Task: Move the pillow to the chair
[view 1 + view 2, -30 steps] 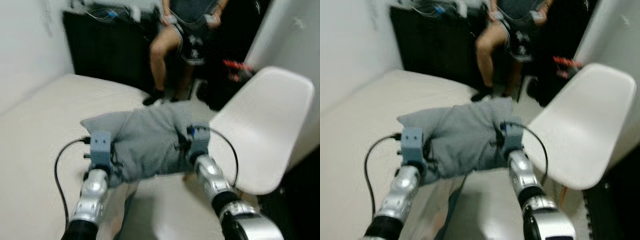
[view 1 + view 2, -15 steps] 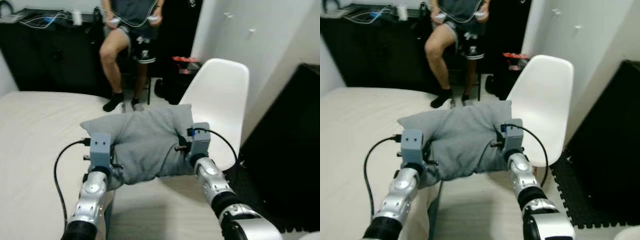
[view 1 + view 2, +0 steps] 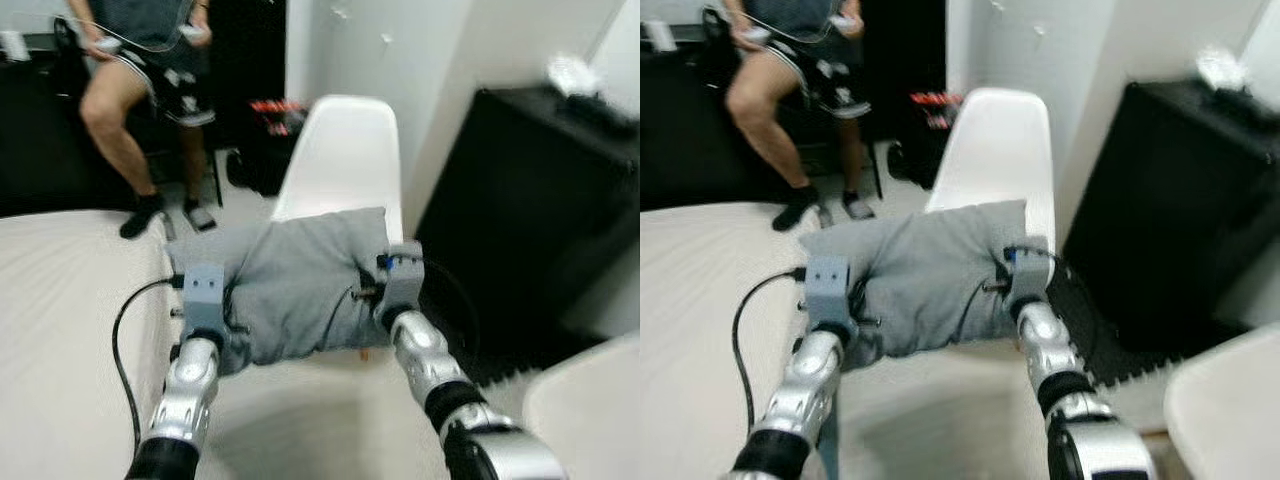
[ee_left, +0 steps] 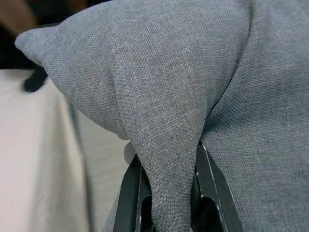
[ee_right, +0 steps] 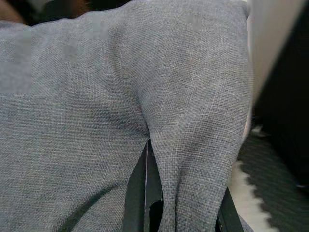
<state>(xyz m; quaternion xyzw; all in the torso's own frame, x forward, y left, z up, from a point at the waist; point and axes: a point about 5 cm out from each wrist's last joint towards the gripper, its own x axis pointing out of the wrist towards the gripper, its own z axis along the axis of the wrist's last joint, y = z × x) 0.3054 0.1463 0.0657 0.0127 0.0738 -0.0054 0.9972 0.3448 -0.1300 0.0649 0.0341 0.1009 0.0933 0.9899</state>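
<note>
Bedroom corner, with cream bed [image 3: 60, 330] at the left, black cabinet [image 3: 520, 210] at the right, and a seated person [image 3: 140, 70] by the dark wall behind. Grey pillow [image 3: 295, 280] carried in mid-air, clear of the bed, pinched at both ends: left gripper [image 4: 166, 193] clamped on a fold of one corner, right gripper [image 5: 176, 203] clamped on a fold of the opposite edge. White chair [image 3: 345, 150] now directly ahead, just beyond the pillow's far edge, where half a second ago it stood off to the right. Whole scene swung left between pictures, so a turn of the camera rather than any move of the furniture. Pillow's hold unchanged throughout. Judged: carry still under way, robot still turning right; lowering and letting go not yet done.
</note>
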